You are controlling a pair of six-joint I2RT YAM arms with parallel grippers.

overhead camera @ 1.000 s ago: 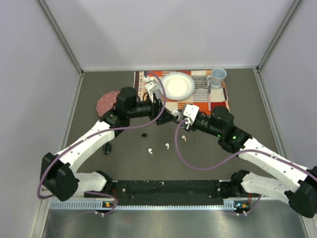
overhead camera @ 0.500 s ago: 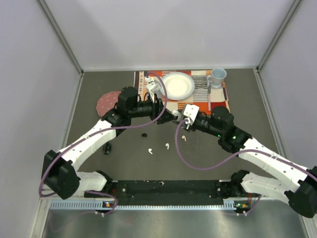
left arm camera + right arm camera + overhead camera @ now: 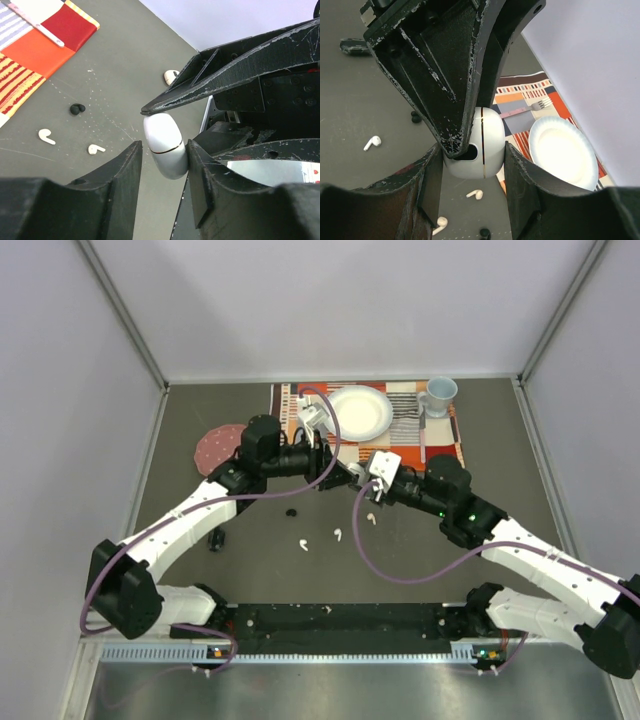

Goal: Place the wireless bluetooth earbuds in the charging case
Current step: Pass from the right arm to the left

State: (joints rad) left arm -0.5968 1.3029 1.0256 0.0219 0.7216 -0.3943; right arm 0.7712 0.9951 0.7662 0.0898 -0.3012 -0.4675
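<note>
1. While the top view is showing the white case between the two meeting arms, both wrist views are showing it (image 3: 165, 145), with a thin seam running round it.
2. The left gripper (image 3: 165, 152) is closing on the case from its sides. The right gripper (image 3: 472, 160) is squeezing it, crosswise, with one black finger (image 3: 200, 90) resting on its top.
3. Loose on the grey table (image 3: 260, 570), at 6 o'clock from the grippers, white earbuds (image 3: 302, 544) and a black earbud (image 3: 291, 511) are lying apart. At 12 o'clock a plate (image 3: 360, 412), fork (image 3: 423, 435) and mug (image 3: 438, 393) are sitting on a striped mat (image 3: 440, 445).
4. Both arms are reaching forward and inward, the right one holding the case above the table at the mat's near edge.
</note>
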